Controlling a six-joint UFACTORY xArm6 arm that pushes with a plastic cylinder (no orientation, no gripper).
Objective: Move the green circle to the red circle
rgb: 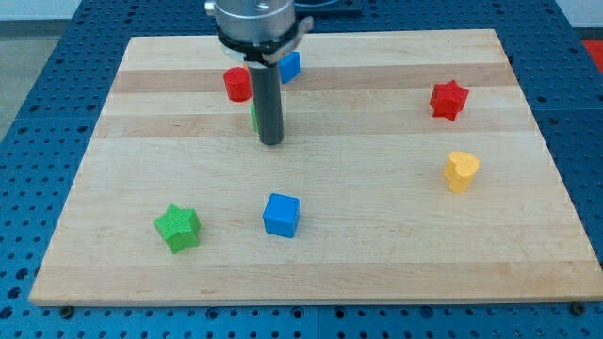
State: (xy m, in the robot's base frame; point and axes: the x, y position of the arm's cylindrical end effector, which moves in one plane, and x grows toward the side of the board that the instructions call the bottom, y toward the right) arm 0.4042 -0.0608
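No fingers on this arm, so nothing to be released or clenched, just a dark rod, and the pushing is all done with my tip (271, 141). Biggest thing first: the wooden counter (377, 245) fills most of the view, and the rod stands over its upper-left part. The rod hides nearly all of the green circle (253, 115), so only a thin green sliver shows along the rod's left edge. That puts it just below and to the view's right of the red circle (236, 84). They look very close, but I can't tell whether they're touching. My tip sits on the counter right by the green circle, on its lower-right side. I'd say that's the right side to be on, since red is up and to the left. To finish this well I'd keep the nudge short and slow, aimed through the middle of green straight at red, so it doesn't glance off sideways or shove red along. A small blue block (290, 66) peeks out at the rod's right, near the view's top, and I'd stay clear of it. Well apart from all that are a blue cube (282, 215), a green star (177, 227), a red star (449, 99) and a yellow heart (461, 171). As for containers, I don't see any bins, trays or bowls, so nothing is held in anything.
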